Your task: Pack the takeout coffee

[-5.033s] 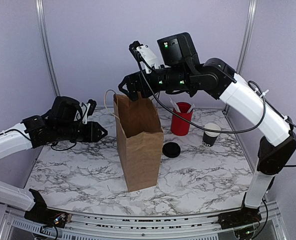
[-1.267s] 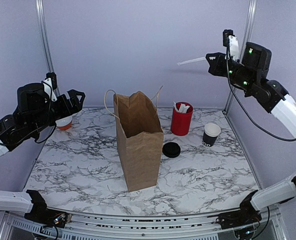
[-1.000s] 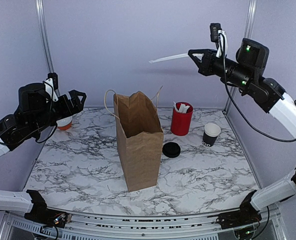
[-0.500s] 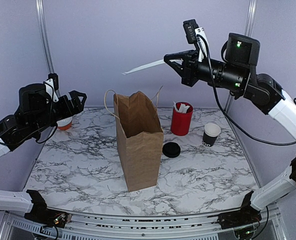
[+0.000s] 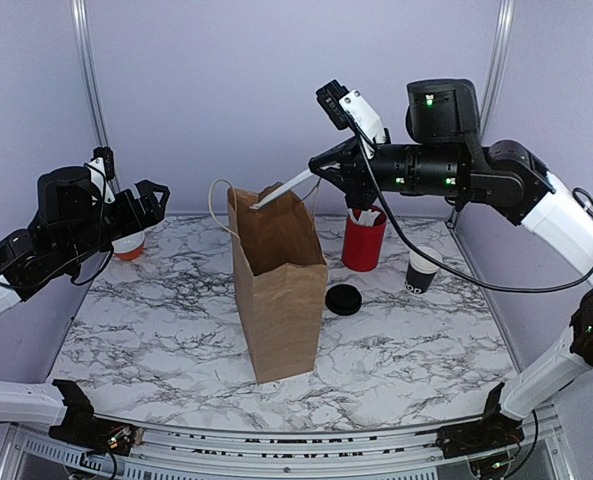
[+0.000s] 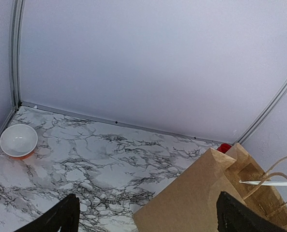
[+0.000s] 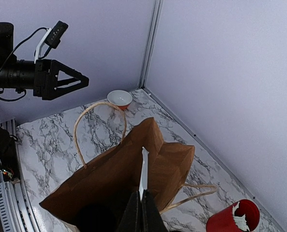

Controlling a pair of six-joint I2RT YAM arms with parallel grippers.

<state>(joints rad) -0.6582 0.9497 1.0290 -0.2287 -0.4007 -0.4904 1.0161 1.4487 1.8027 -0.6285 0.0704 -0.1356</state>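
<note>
We see the right gripper (image 5: 316, 168) with its fingers pinched together on a thin white stick (image 5: 284, 187). The tip is aimed down at the open mouth of the tall brown paper bag (image 5: 279, 290), held high, we judge, so it drops straight in. The left gripper (image 5: 153, 203) has its fingers spread wide and holds nothing, parked off left, well apart from the bag.

The small black paper coffee cup (image 5: 422, 268) stands upright on the marble table (image 5: 396, 360), just right of the red cup of sticks (image 5: 363, 240), not yet packed. A flat black round lid (image 5: 344, 299) lies between bag and coffee cup. A small white-and-orange bowl (image 5: 128, 246) sits far left. Nothing blocks the bag's mouth.
</note>
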